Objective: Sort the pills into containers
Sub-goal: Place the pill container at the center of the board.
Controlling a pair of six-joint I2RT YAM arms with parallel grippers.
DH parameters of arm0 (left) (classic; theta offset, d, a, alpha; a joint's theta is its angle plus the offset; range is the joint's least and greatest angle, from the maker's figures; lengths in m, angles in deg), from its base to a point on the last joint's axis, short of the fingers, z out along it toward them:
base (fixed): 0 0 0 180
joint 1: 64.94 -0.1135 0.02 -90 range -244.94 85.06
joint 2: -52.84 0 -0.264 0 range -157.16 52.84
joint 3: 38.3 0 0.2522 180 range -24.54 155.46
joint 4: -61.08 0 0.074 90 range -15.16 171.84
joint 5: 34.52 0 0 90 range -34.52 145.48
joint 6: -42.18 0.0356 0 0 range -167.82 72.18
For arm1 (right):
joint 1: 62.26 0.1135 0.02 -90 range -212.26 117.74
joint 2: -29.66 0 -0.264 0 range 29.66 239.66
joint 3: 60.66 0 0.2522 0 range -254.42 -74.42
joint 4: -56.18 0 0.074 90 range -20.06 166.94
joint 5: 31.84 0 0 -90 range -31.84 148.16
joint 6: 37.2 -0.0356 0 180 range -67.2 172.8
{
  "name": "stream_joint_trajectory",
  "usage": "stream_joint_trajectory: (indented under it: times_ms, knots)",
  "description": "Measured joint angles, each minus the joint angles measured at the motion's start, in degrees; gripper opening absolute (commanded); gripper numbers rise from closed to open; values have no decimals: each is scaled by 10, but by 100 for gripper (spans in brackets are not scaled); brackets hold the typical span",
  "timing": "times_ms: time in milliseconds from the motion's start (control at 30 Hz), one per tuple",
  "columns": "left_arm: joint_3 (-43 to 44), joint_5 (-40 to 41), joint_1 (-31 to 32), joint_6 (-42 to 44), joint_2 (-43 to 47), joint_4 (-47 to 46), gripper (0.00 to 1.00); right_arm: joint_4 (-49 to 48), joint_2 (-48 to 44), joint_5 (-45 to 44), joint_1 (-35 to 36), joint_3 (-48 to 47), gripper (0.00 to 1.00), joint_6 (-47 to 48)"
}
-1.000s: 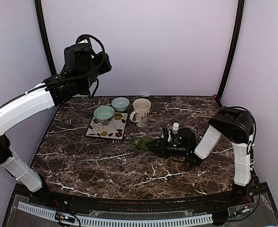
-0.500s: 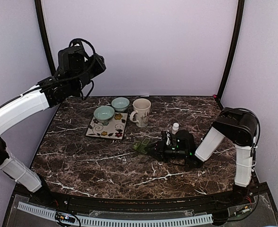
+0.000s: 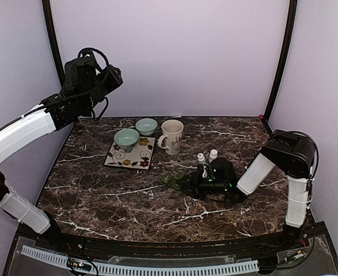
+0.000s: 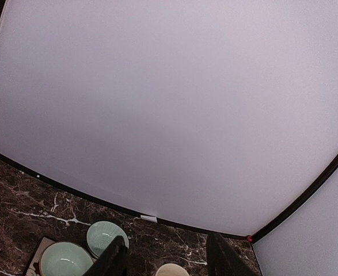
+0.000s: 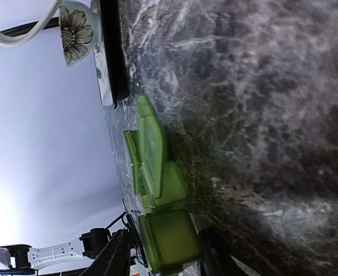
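Green pill box (image 3: 173, 180) sat near the mug (image 3: 171, 136), on its near side, contents too blurry to tell. Right gripper (image 5: 160, 256) spread loosely round the box's end compartment, left gripper (image 4: 167, 261) gaping, high and left of the mug

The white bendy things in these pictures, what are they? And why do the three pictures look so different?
They are two robot arms, each ending in a two-finger gripper. The wide picture comes from a camera above and behind them. The other two come from little cameras on the wrists.

The left gripper hangs high up, open and empty, so its camera sees mostly wall. The right gripper is down on the marble table. Its fingers sit either side of a green pill box, apparently loose rather than squeezing.

Also on the table are a bowl on a flowery plate, a second bowl behind it, a mug and two small white bottles.
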State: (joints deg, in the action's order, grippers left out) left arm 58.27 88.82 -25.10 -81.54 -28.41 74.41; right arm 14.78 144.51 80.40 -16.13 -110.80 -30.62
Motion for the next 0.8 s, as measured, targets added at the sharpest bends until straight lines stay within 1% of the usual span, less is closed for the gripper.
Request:
stream_joint_trajectory:
  times_ms: [100, 267, 567, 800]
  knots:
    - [0, -5, -5, 0, 0, 0, 49, 5, -1, -5, 0, -4, 50, -3]
    - [-6, -19, -7, 0, 3, -13, 48, 14, -9, -14, 3, -4, 54, 0]
    - [-6, -26, -8, 3, 3, -28, 48, 40, -35, -37, 4, 9, 55, 4]
    - [-9, -38, -9, 3, 4, -35, 48, 97, -75, -61, 8, 16, 56, 26]
